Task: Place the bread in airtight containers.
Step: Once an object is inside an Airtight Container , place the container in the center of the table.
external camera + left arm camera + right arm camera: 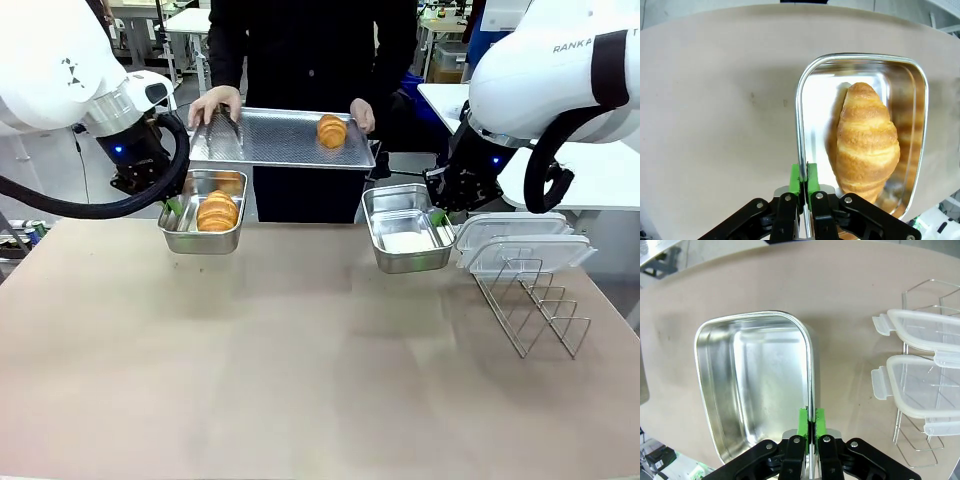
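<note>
Left wrist view is showing the left gripper (804, 181) pinching its green pads on the thin rim of a shiny rectangular stainless-steel pan (812, 80). A ridged golden-brown oval croissant (867, 145) is lying inside it, just beyond the fingertips. The right gripper (811, 424) is clamping the rim of an empty matching steel pan (755, 380), with two clear white-rimmed plastic lids (927, 332) resting on a wire rack (912, 447) beside it. A second croissant (332, 130) is sitting beyond both grippers on a perforated flat steel tray (270, 140).
</note>
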Tool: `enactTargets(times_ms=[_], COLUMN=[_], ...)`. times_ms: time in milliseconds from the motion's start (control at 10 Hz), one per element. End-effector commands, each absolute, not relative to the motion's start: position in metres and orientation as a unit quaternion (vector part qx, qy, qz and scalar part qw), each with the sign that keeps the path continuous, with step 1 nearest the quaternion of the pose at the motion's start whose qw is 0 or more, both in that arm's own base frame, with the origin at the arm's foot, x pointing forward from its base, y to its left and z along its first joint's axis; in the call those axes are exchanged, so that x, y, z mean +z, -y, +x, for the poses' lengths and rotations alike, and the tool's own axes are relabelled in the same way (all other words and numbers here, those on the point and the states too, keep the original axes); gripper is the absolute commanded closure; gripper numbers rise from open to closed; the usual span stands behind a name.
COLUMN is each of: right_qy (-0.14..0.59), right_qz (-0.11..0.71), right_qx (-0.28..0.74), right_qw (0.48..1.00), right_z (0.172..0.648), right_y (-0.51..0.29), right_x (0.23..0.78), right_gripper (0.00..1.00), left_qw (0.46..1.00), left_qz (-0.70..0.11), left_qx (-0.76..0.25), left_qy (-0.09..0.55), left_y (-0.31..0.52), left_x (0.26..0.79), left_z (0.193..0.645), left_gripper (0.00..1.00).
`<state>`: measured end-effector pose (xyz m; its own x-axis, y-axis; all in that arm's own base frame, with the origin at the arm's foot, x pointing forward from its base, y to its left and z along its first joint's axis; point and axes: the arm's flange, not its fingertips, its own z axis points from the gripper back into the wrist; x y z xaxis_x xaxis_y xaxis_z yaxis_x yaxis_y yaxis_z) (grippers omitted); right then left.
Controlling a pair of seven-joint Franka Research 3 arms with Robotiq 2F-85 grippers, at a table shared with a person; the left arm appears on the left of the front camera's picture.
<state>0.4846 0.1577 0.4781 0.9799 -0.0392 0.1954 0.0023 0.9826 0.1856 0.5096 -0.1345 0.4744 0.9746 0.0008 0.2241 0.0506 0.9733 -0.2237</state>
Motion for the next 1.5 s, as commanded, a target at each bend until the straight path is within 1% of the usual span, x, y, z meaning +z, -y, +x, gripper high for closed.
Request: enactTargets(times_ms=[0, 300, 600, 800, 1400], right_qy=[0.103, 0.103, 0.103, 0.103, 0.103], right_qz=[0.088, 0.088, 0.088, 0.088, 0.088], right_qx=[-0.014, -0.014, -0.014, -0.014, -0.014], right_qw=[0.991, 0.991, 0.991, 0.991, 0.991], right_z=[0.484, 0.484, 0.484, 0.484, 0.484], right_y=[-0.158, -0.158, -0.158, -0.158, -0.158], right_x=[0.481, 0.481, 0.481, 0.481, 0.481], right_gripper=[1.00, 1.00, 1.00, 1.00, 1.00], left_qw=[0.988, 0.989, 0.982, 0.983, 0.988], left_qz=[-0.121, -0.123, -0.162, -0.160, -0.142], left_qx=[-0.012, -0.005, 0.009, 0.007, -0.005], left_qy=[0.100, 0.088, 0.092, 0.093, 0.064], left_y=[0.122, 0.105, 0.095, 0.096, 0.100], left_x=[0.461, 0.416, 0.373, 0.357, 0.324], left_z=[0.509, 0.503, 0.496, 0.494, 0.488], left_gripper=[0.93, 0.93, 0.93, 0.93, 0.93])
